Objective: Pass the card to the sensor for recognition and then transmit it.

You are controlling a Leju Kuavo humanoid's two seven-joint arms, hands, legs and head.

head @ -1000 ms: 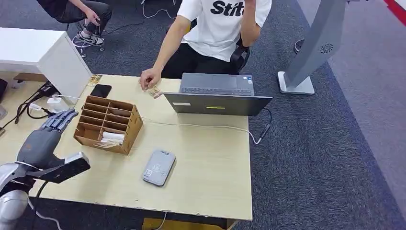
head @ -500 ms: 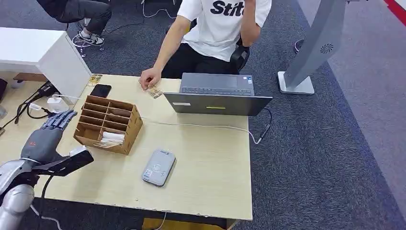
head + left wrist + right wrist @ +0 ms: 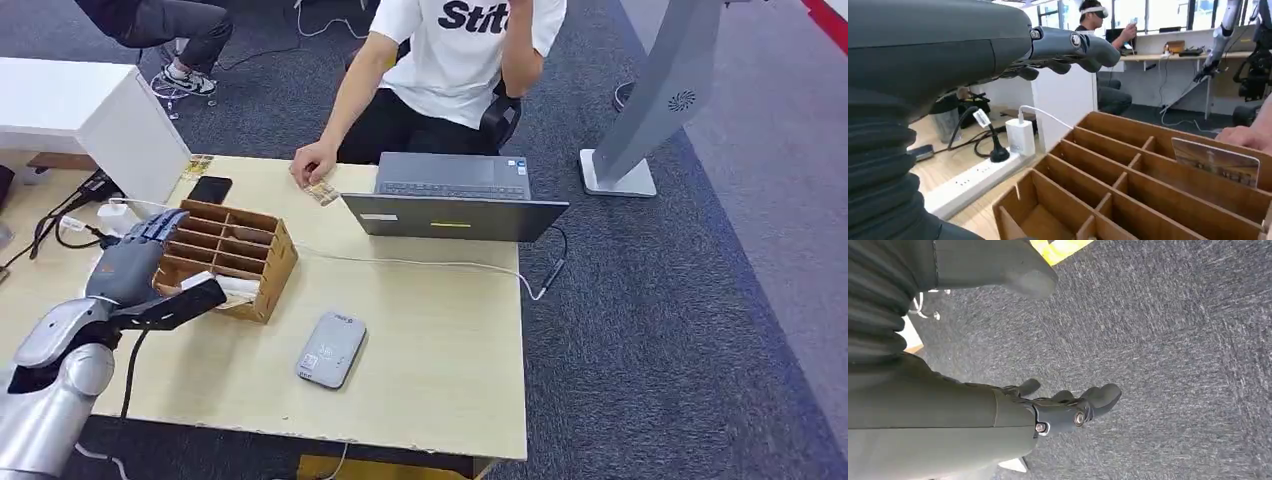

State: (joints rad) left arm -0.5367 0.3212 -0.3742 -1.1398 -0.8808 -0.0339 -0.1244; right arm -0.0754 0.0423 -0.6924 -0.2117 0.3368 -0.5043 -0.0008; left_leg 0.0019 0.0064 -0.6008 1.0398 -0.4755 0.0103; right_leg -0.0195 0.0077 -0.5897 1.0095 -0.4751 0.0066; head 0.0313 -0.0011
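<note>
Desk [image 3: 430, 390]: pale wood top, standing on grey carpet [image 3: 650, 330]. Wooden organiser [image 3: 232, 256]: a divided box of many small compartments near the desk's left edge; pale cards [image 3: 232, 289] lie in its near compartments. Left hand [image 3: 135, 258]: grey, fingers extended and apart, holding nothing, poised over the organiser's left end; in the left wrist view the fingers [image 3: 1073, 47] reach out above the open compartments [image 3: 1148, 185] without touching them. Card [image 3: 322, 192]: the task's item, patterned, at the desk's far edge just left of the laptop, pinched at its end by a seated person's hand [image 3: 313, 163]; the left wrist view shows a card [image 3: 1215, 161] upright inside the organiser's far wall. Card reader [image 3: 331, 349]: flat grey sensor unit with rounded corners, lying toward the desk's near edge, right of the organiser and apart from it. Laptop [image 3: 455, 198]: grey, open, at the far edge, its screen back facing the robot; a white cable [image 3: 420, 262] runs across the desk in front of it to the right edge. Black phone [image 3: 210, 189]: lying flat near the far left corner. White power strip [image 3: 968, 182]: beside the organiser, with a white charger [image 3: 1019, 136] plugged in. Right hand [image 3: 1068, 407]: hanging over the carpet, fingers loosely curled and holding nothing. Person: seated behind the desk in a white printed T-shirt [image 3: 470, 50].
</note>
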